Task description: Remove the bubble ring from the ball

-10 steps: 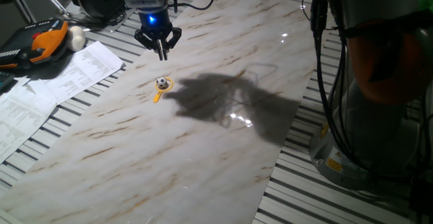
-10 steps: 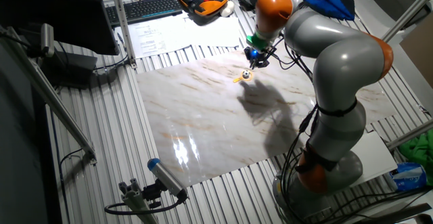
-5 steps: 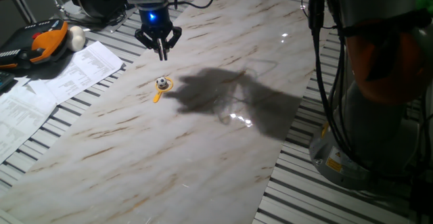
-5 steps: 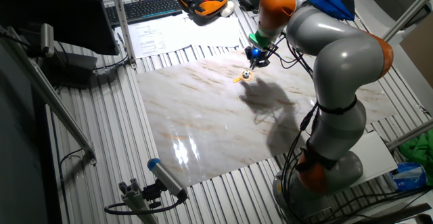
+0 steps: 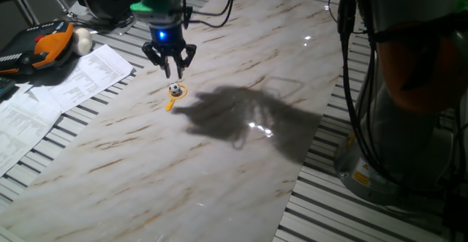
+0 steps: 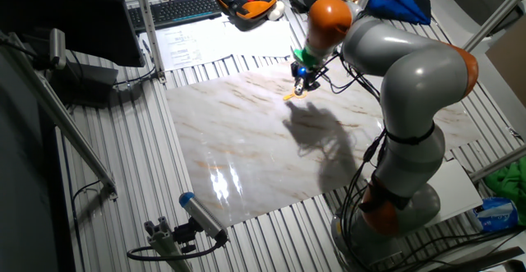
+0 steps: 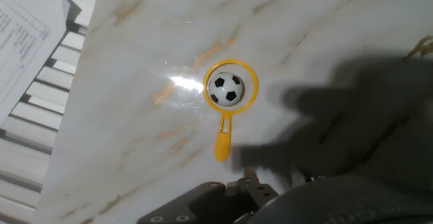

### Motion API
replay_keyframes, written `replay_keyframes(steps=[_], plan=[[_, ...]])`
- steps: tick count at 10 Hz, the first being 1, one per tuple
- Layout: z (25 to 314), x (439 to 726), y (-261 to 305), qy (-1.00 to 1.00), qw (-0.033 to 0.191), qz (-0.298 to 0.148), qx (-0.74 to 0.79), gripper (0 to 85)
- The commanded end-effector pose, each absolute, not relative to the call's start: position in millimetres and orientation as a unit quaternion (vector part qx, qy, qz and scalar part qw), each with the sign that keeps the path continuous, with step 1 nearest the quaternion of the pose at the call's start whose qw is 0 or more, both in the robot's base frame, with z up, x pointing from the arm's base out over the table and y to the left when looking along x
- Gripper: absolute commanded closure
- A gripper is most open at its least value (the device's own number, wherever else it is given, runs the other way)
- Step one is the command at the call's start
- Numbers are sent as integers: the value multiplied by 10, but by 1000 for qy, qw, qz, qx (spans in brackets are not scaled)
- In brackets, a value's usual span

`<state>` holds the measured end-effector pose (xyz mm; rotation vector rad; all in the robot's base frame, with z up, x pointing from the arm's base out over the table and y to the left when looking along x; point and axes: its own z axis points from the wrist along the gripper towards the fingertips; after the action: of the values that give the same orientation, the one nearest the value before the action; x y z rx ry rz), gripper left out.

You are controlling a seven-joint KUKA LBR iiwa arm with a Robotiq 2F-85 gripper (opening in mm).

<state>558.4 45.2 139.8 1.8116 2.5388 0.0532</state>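
I had the gripper hanging above the marble surface, just beyond the ball and not touching it. The ball sat inside the loop of the bubble ring, the loop lying flat on the surface around it. In the hand view the ring's short handle ran from the ball straight down toward the bottom of the picture, so its long axis pointed back at my fingers, and the ball lay ahead of them, a little left of centre. I judged the handle end the nearer part to grasp, since the loop itself hugs the ball closely.

From the fixed view the fingers looked partly open, with a clear gap and nothing held between them.

Printed paper sheets lay well off from the ball, past the edge of the marble; their text was too small for me to read. I saw no brand or label on the ball or ring.
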Motion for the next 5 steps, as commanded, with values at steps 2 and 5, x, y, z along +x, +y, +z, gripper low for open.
replay_keyframes(steps=[2, 5], plan=[[1257, 5636, 521, 800, 24, 15, 599, 510], [986, 5731, 566, 791, 31, 20, 611, 340]])
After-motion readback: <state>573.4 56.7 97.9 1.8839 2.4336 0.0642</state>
